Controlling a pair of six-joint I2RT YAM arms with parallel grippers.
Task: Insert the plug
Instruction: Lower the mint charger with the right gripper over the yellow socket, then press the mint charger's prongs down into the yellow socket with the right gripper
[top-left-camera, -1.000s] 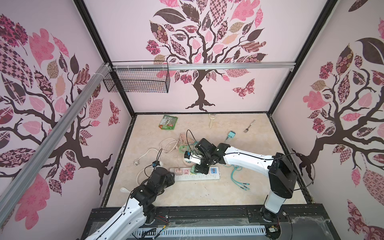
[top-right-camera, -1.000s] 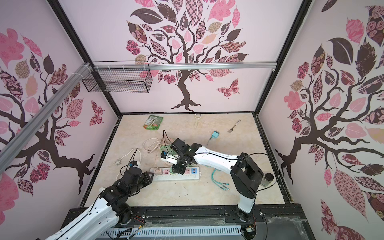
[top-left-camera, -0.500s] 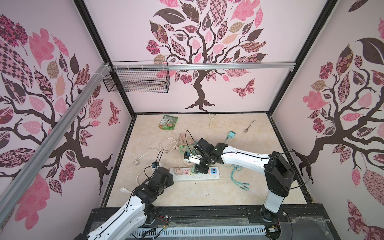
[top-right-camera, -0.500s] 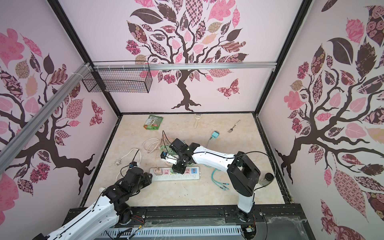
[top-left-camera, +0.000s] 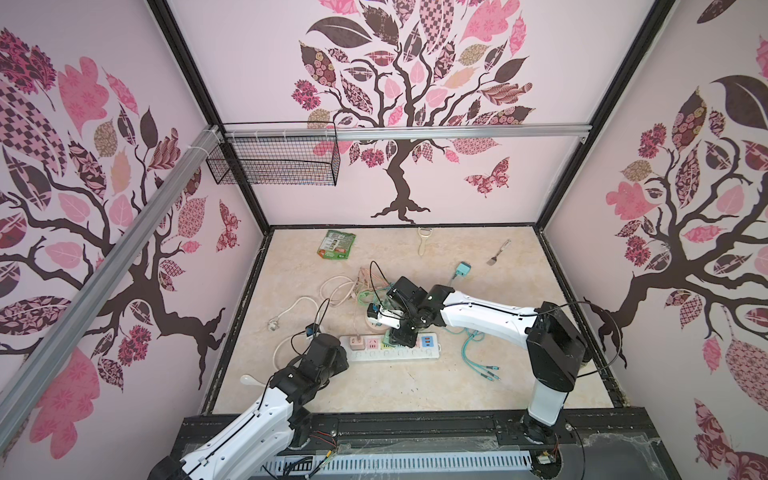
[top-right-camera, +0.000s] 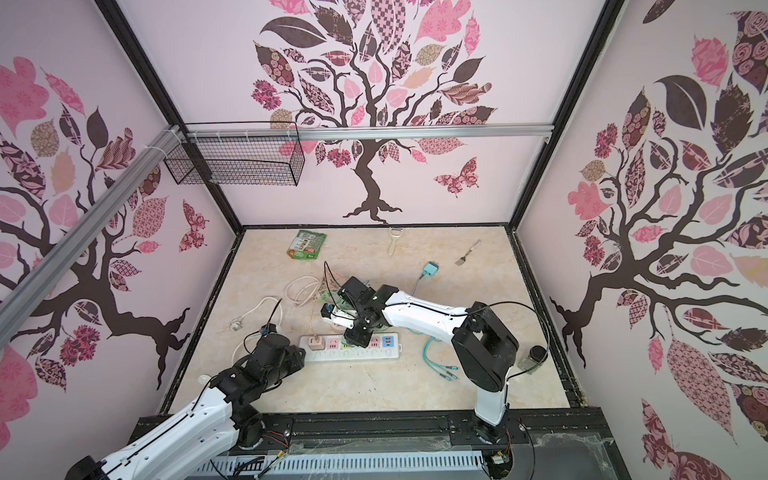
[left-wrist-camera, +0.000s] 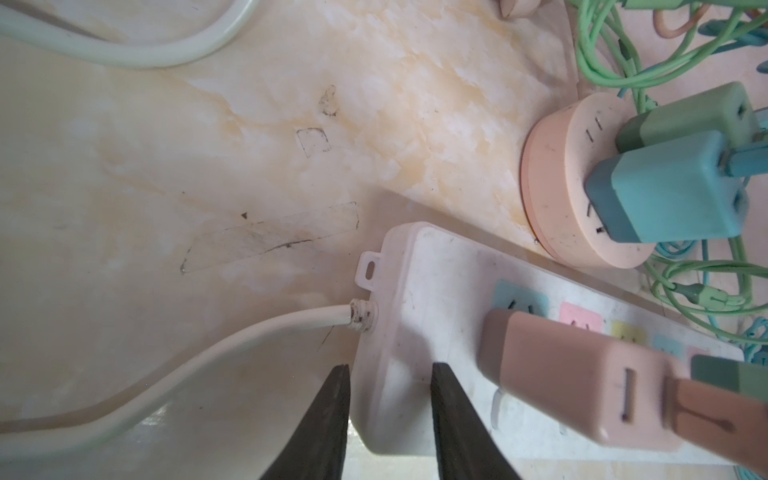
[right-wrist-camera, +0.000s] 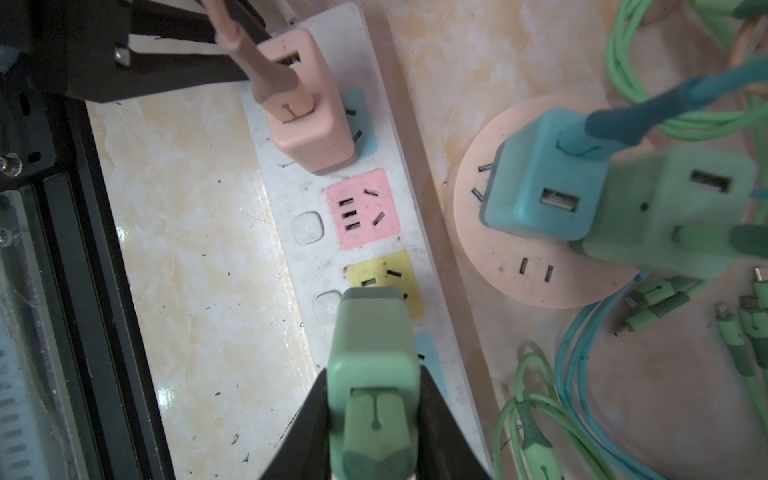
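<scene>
what changed: very little at the tip. the right hand (right-wrist-camera: 374, 386) sits over the same stretch of the power strip (right-wrist-camera: 291, 183) as a second ago. its arm's elbow has swung slightly toward the left hand's side in both top views, and the left arm has moved too, its hand sinking a little. the left hand (left-wrist-camera: 390, 370) has kept its post at the strip's cable end.
right hand: clamped shut on the green plug (right-wrist-camera: 370, 332), fingers (right-wrist-camera: 440, 419) flat against its two sides.
plug position: between the right hand's fingers, its nose just past the fingertips and overlapping the near part of the yellow socket (right-wrist-camera: 386, 266). the prongs are hidden, so i cannot tell whether they have entered the slots.
left hand: jaws partly apart, straddling the strip's end edge, one finger down by the desk (left-wrist-camera: 208, 166) beside the cable, the other over the strip's top. whether it truly pinches is unclear.
beyond the plug: a free pink socket (right-wrist-camera: 361, 208), then the pink adapter (right-wrist-camera: 305, 112) already seated, nearest the left hand.
beside the right hand: a round pink hub (right-wrist-camera: 532, 266) carrying two more adapters, off the strip.
meaning: travel looks finished. what remains is probably fine alignment and a straight push into the yellow socket, the left hand bracing.
risk: the plug seems slightly off the socket's centre, so a skewed push could slide the strip.
</scene>
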